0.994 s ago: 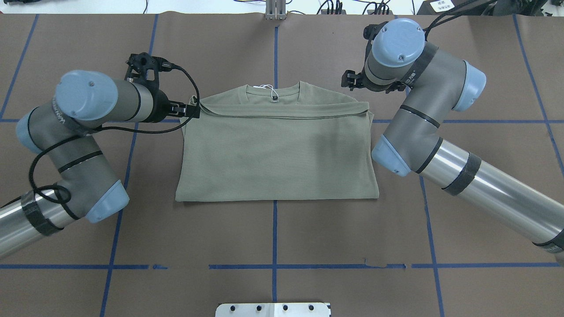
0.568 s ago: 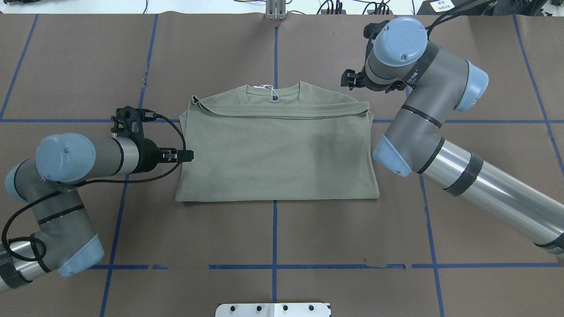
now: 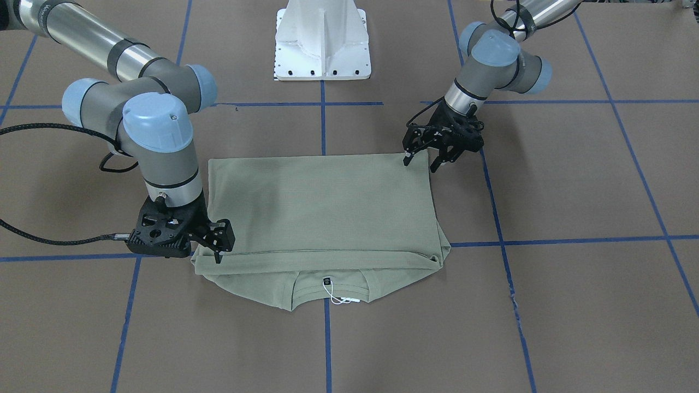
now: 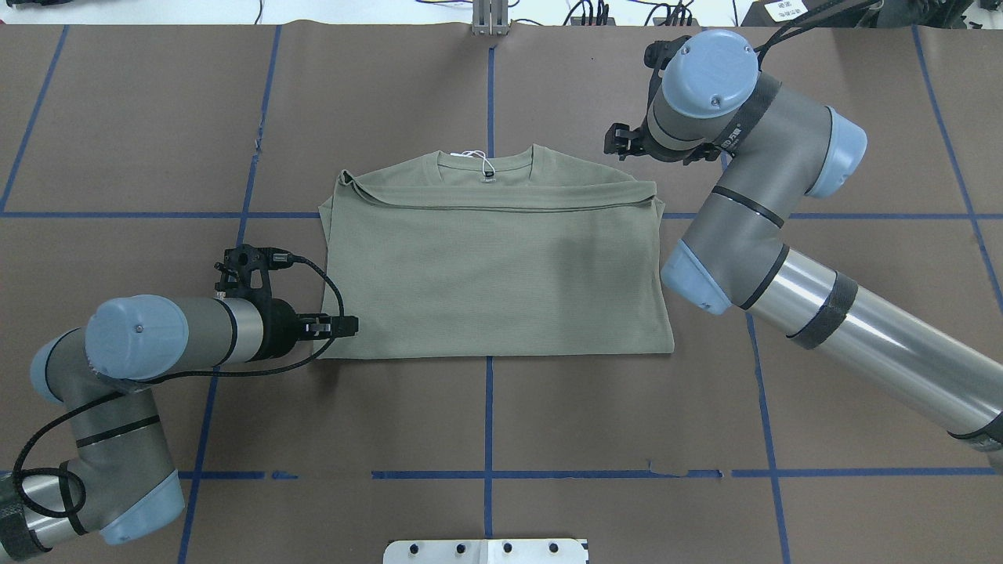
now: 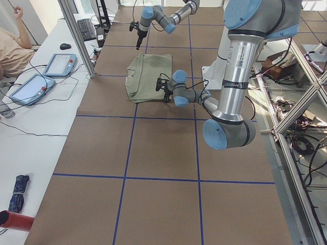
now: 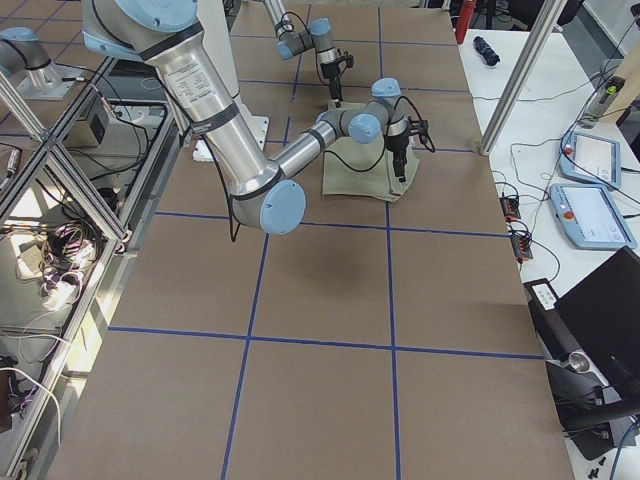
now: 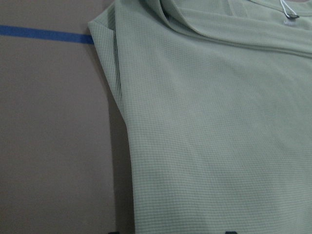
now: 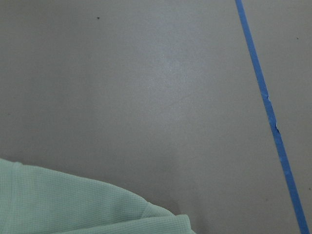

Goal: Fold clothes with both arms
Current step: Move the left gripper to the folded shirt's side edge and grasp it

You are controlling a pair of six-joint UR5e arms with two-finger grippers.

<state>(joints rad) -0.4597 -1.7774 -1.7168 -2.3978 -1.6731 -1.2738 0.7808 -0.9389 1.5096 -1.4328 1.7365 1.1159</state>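
Note:
The clothes, one sage-green shirt (image 4: 494, 274), lie folded into a rectangle at the table's middle, the neck label (image 4: 489, 176) at the far edge. My left gripper (image 4: 350, 325) is low at the shirt's near left corner, open, one finger over the cloth edge; the front view shows its spread fingers (image 3: 421, 162). The left wrist view looks along the shirt's left edge (image 7: 209, 122). My right gripper (image 4: 613, 142) hangs above the far right shoulder corner, looks open, and holds nothing (image 3: 221, 248). Its wrist view shows bare table and a shirt corner (image 8: 73, 204).
The white base pedestal (image 3: 322, 41) stands at the robot's side of the table. Blue tape lines (image 4: 487, 474) cross the brown cover. A side desk holds tablets (image 5: 56, 64), with a seated person (image 5: 15, 46) beside it.
My left arm has swung from the shirt's far left shoulder corner along the left edge to the near left corner. The right arm has barely moved. The shirt lies as before.

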